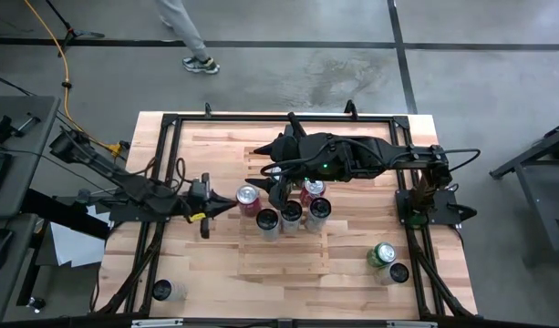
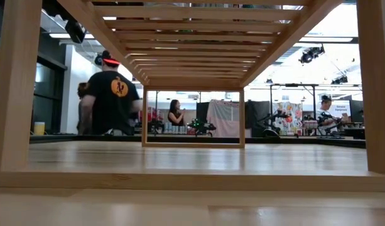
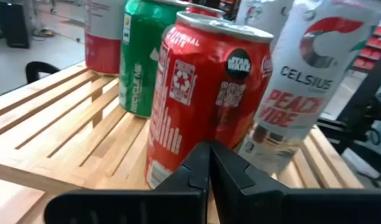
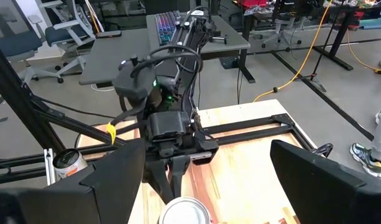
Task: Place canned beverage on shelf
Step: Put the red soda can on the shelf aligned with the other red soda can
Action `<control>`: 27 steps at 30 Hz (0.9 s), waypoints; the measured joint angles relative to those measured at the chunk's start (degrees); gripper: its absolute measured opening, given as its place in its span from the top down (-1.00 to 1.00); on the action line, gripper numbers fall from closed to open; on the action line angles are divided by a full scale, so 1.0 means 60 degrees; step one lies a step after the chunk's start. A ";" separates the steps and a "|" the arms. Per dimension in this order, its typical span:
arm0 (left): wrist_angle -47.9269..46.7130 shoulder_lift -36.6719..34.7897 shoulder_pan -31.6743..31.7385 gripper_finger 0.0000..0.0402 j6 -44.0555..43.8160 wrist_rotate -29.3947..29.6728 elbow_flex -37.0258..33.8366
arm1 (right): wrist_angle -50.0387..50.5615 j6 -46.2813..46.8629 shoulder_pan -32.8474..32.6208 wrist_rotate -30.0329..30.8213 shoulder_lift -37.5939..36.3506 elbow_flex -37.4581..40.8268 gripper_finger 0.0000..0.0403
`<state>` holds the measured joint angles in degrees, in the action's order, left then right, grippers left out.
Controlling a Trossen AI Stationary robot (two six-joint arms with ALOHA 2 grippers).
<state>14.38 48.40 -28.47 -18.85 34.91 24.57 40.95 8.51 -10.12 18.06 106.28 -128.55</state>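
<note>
left gripper (image 1: 226,206) sits just off the left edge of the flat pale wooden slatted shelf (image 1: 284,264), its jaws pressed fully together and holding nothing. directly ahead of their tips stands the upright red aluminium can with white print (image 3: 206,102), on the shelf slats, close to the tips but contact cannot be told. its long axis is vertical, so any approach from this side meets the can's wall square on. in the high view that red can (image 1: 248,198) is the leftmost of a cluster; the tall white can with red lettering (image 3: 297,87) stands just beside it and the green can (image 3: 142,56) behind. right gripper (image 1: 281,185) reaches in from the far side over the same cluster, jaws spread wide, with a silver can top (image 4: 184,211) below and between them, nothing gripped. the left arm is nearer the red can; the right hangs above the group. another green can (image 1: 381,254) stands off the shelf on the butcher-block table (image 1: 170,246), near the right arm's base, likely still to be placed.
</note>
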 joint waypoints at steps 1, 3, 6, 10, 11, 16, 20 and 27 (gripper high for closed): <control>0.0016 0.0091 0.0007 1.00 -0.0007 0.0020 0.0024 | 0.0000 0.0000 -0.0001 0.0000 0.0000 0.0003 -0.64; 0.0021 0.0260 0.0022 1.00 -0.0021 0.0022 0.0053 | 0.0000 0.0026 0.0000 -0.0002 0.0000 0.0004 -0.64; 0.0111 0.0481 0.0045 1.00 -0.0103 0.0027 0.0057 | 0.0000 0.0040 -0.0009 -0.0039 0.0000 0.0004 -0.64; 0.0416 0.0754 0.0101 1.00 -0.0105 0.0051 0.0057 | 0.0000 0.0068 -0.0027 -0.0091 0.0000 0.0004 -0.64; 0.0514 0.0821 0.0142 1.00 -0.0119 0.0053 0.0057 | 0.0000 0.0069 -0.0027 -0.0095 0.0000 0.0004 -0.64; 0.0828 0.1157 0.0383 1.00 -0.0267 0.0049 0.0057 | 0.0000 0.0073 -0.0027 -0.0317 0.0000 0.0004 -0.64; 0.0873 0.1236 0.0473 1.00 -0.0353 0.0051 0.0057 | 0.0004 0.0073 -0.0027 -0.0359 0.0000 0.0004 -0.64; 0.0876 0.0995 0.0493 1.00 -0.0346 0.0298 0.0057 | 0.0101 0.0073 -0.0027 -0.0361 0.0000 0.0004 -0.64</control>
<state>19.64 54.37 -25.51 -20.93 36.70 24.91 41.55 8.95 -10.28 15.90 106.28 -128.53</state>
